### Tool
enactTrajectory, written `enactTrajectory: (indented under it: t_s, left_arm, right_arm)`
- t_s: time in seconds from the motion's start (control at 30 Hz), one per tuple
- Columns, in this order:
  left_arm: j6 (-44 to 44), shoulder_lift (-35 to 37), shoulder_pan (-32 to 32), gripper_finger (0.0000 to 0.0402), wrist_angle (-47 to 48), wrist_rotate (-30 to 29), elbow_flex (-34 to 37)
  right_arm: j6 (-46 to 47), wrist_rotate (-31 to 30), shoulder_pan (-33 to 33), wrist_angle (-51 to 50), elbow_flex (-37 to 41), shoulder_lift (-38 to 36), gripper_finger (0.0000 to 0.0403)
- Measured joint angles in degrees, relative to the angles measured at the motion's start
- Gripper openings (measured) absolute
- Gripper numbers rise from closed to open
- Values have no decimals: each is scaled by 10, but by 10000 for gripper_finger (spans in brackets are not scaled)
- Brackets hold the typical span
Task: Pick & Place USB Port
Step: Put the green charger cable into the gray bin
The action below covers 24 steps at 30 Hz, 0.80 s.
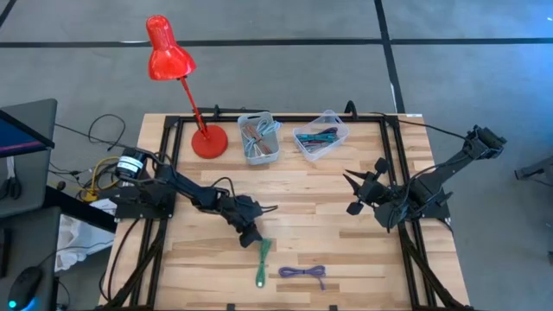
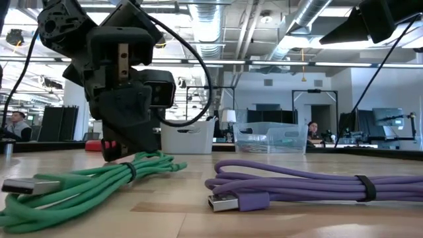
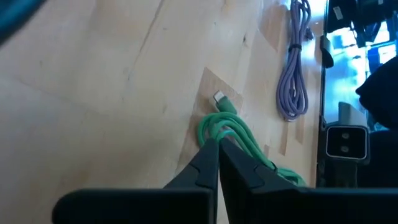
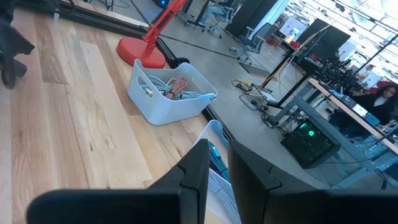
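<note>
A green USB cable, coiled and tied, lies on the wooden table near its near edge. Its metal plug points toward the low camera. A purple USB cable, also tied, lies beside it. My left gripper is down at the green cable's far end, shut at its loops. My right gripper hangs open and empty above the table's right half, well away from both cables. My left gripper meets the green cable at the loops of its far end, slanting down from the table's far left. The fingertips hide the exact spot, so how many strands lie between them cannot be told. The cable lies slack on the table.
A white bin and a clear bin, both with cables, stand at the table's far edge. A red desk lamp's base stands left of them. Bare wood lies between the arms. People sit in the room behind.
</note>
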State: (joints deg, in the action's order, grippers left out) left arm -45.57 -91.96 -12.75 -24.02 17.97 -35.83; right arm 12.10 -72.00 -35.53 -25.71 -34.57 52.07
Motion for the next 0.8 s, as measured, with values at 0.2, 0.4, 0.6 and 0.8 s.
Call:
enactTrajectory:
  t_s: [0.2,0.4,0.6,0.8]
  left_arm:
    - [35,24,21,4,-9,-8,0]
    - [99,105,53,4,-9,-8,-1]
    - [185,211,92,3,60,-42,-1]
    - [279,302,140,3,152,-147,-1]
  right_arm:
    - [0,0,0,-2,0,0,53]
    - [0,0,0,-4,0,0,53]
    - [0,0,0,-5,0,0,53]
    - [0,0,0,-5,0,0,53]
